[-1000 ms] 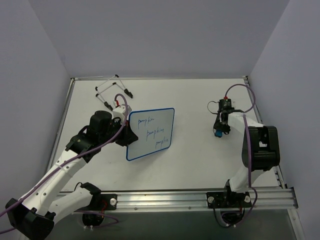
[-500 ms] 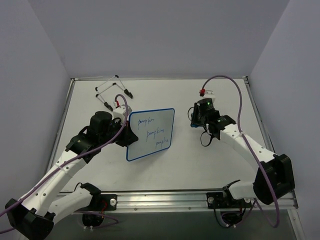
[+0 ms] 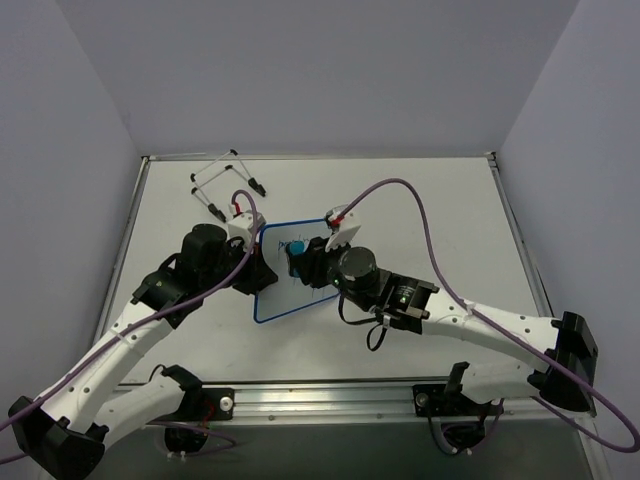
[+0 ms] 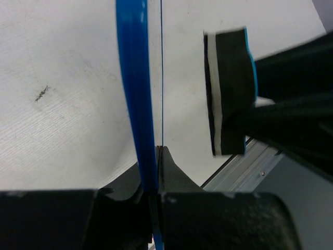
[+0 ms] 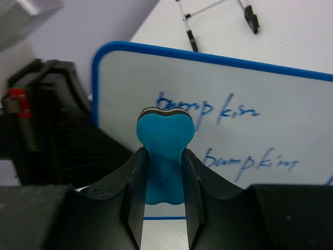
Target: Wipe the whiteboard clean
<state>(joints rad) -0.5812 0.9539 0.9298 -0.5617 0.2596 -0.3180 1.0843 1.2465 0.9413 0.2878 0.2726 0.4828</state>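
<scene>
Black and two-fingered, the left gripper (image 3: 257, 275) (image 4: 156, 156) sits left of the centre of the white bench (image 3: 430, 200), its jaws pinched tight on the left edge of the small flat whiteboard (image 3: 272, 292) (image 4: 132, 104) (image 5: 291, 104), a white rectangle in a thin blue frame with rounded corners. The left wrist view sees the board edge-on, rising straight out from between the fingers. Whether its lower edge touches the bench cannot be told. Its face carries blue handwritten words, two of them reading "pumpkin" one under the other and stepping rightward. Part of the writing is hidden under the right arm in the top view. Just beside that face, with a narrow gap, hangs a small blue foam eraser (image 3: 296, 262) (image 4: 229, 94) (image 5: 165, 130), its black-and-white felt side turned toward the board. The right gripper (image 3: 302, 262) (image 5: 163, 156) is clamped on the eraser's waist, over the board's upper left part. A thin wire easel stand (image 3: 225, 180) (image 5: 218, 8) lies near the far left corner of the bench, apart from the board.
</scene>
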